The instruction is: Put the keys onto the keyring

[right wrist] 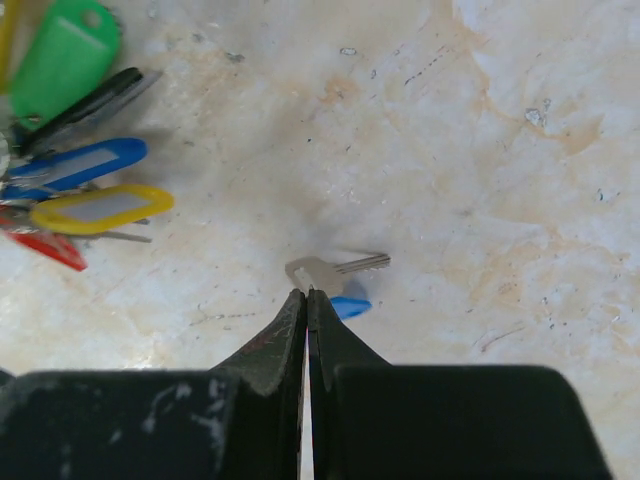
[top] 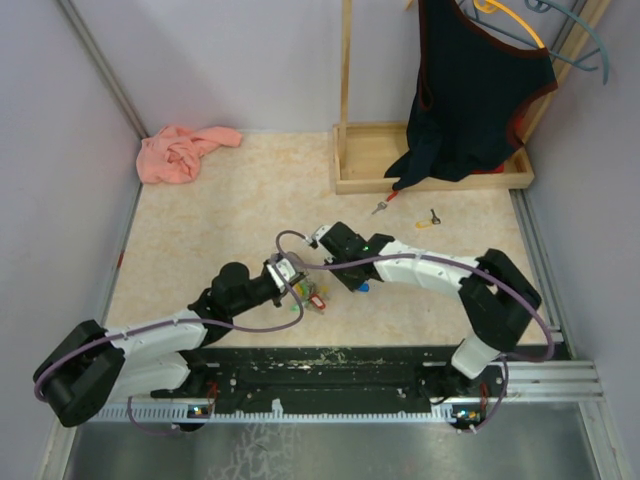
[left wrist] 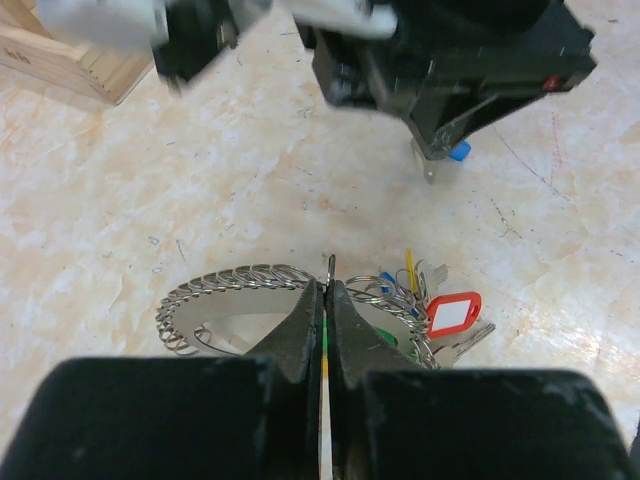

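Observation:
The keyring (left wrist: 262, 276), a grey metal ring with a chain of small rings and a red tag (left wrist: 453, 313), hangs from my left gripper above the table. My left gripper (left wrist: 327, 285) is shut on the ring's thin edge, which sticks up between the tips. In the top view it is over the table's middle (top: 310, 295) beside the left gripper (top: 291, 275). My right gripper (right wrist: 307, 292) is shut on the head of a silver key with a blue cap (right wrist: 337, 268), just above the table. Two more keys, red-capped (top: 383, 206) and yellow-capped (top: 428, 221), lie further back.
A wooden rack base (top: 365, 185) stands at the back right with a dark garment (top: 470, 90) hanging over it and an orange hanger (top: 510, 20) above. A pink cloth (top: 180, 150) lies at the back left. Green (right wrist: 60, 50), blue (right wrist: 85, 165) and yellow (right wrist: 100, 208) tags fan out left of the right gripper.

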Controlling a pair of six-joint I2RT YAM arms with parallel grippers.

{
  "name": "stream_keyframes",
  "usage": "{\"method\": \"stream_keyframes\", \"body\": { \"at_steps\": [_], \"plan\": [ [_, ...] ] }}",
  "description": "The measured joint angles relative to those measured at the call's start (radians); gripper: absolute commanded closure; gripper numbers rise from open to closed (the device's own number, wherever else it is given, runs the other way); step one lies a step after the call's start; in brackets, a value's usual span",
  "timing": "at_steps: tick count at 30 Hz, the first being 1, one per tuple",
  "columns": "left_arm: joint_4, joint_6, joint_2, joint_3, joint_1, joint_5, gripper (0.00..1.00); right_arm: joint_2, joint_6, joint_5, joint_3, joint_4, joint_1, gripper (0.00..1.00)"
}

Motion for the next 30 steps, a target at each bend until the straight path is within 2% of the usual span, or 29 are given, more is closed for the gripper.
{"method": "stream_keyframes", "body": {
  "at_steps": [7, 19, 24, 30],
  "plan": [
    [0.031, -0.003, -0.013, -0.022, 0.002, 0.035, 0.99, -0.228, -0.02, -0.185, -0.196, 0.227, -0.079, 1.0],
    [0.089, -0.015, -0.028, -0.049, 0.008, 0.092, 0.99, -0.421, -0.101, -0.425, -0.508, 0.698, -0.108, 1.0],
    [0.18, -0.021, -0.014, -0.081, 0.009, 0.093, 0.99, -0.458, -0.129, -0.491, -0.52, 0.756, -0.121, 1.0],
    [0.346, -0.022, 0.061, -0.144, 0.012, 0.099, 0.99, -0.478, -0.135, -0.665, -0.533, 0.831, -0.225, 1.0]
  ]
}}
